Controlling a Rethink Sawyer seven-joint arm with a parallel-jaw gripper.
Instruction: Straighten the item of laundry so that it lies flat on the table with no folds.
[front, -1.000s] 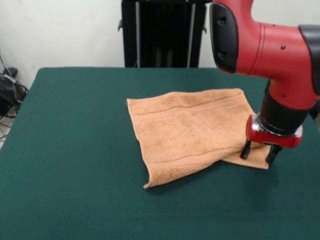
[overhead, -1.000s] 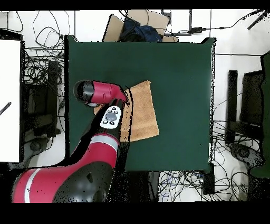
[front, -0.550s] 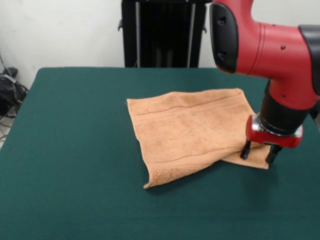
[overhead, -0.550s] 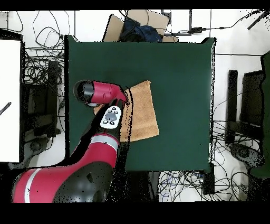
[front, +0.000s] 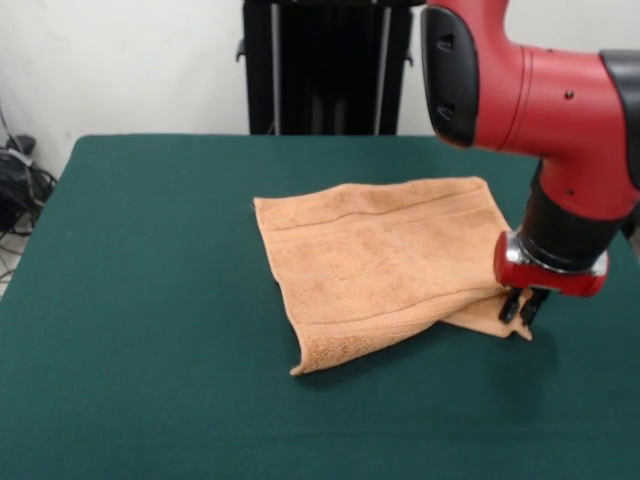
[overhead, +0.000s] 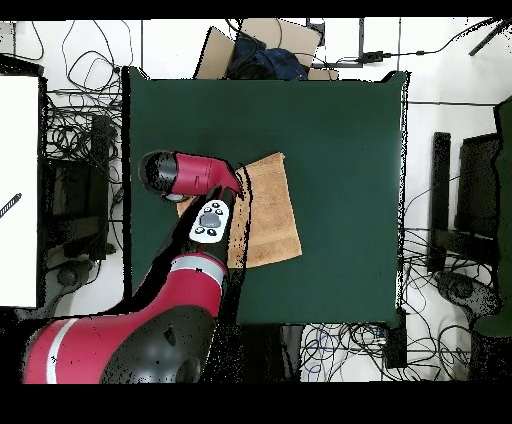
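Observation:
The item of laundry (front: 380, 250), a peach-orange towel, lies on the green table (front: 150, 300) right of centre. It is folded over itself, and an under layer pokes out at its near right corner. My gripper (front: 520, 312) stands on that corner with its fingers drawn together, shut on the cloth. The towel's near left corner curls up slightly. In the overhead view the towel (overhead: 272, 205) shows beside the red arm (overhead: 200, 180), which hides the gripper and part of the cloth.
A black stand (front: 325, 65) rises behind the table's far edge. Cables (front: 15, 190) lie off the left side. From above, a cardboard box with a dark bag (overhead: 262, 50) sits beyond the top edge of the table (overhead: 340, 130).
The fingers, spread apart over the towel's corner before, have closed together on it. The corner has pulled in slightly. The arm has barely moved.

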